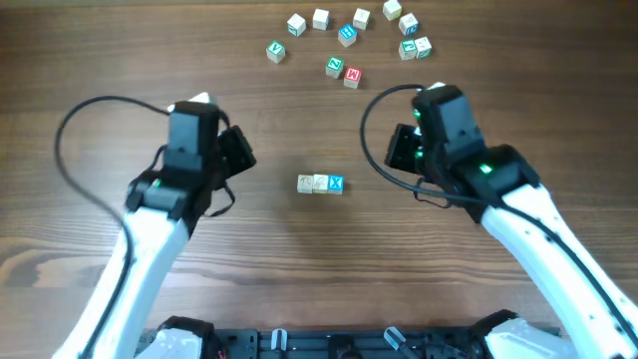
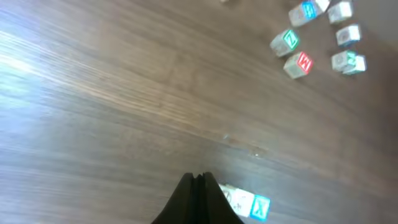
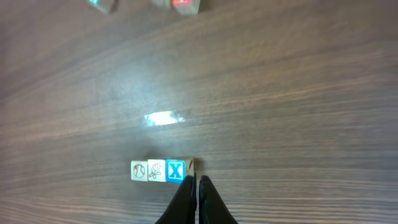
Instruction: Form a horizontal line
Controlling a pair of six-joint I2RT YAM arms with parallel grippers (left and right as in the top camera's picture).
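Overhead
- Row (image 1: 320,183): three cubes touching side by side, mid-table, running left to right; two pale cubes (image 1: 312,183) on the left, X cube (image 1: 335,183) at the right end
- Left arm: reaches in from the lower left, elbow bent, wrist turned toward the row; left gripper (image 1: 242,155) stands left of the row, clear of it, holding nothing
- Right arm: reaches in from the lower right; right gripper (image 1: 399,152) stands right of the row and a little behind it, apart from it, holding nothing
- Loose cubes (image 1: 344,40): scattered along the far edge of the table (image 1: 299,269), well apart from the row; red cube (image 1: 351,75) nearest

Left wrist
- Fingers pressed together to a single dark point, nothing between them
- Row at the bottom edge, just right of the tip, the near end hidden behind it
- Red cube and green cube (image 2: 286,41) at upper right, blurred

Right wrist
- Fingers closed tight, empty
- Row just left of the tip, X cube nearest; contact cannot be told here
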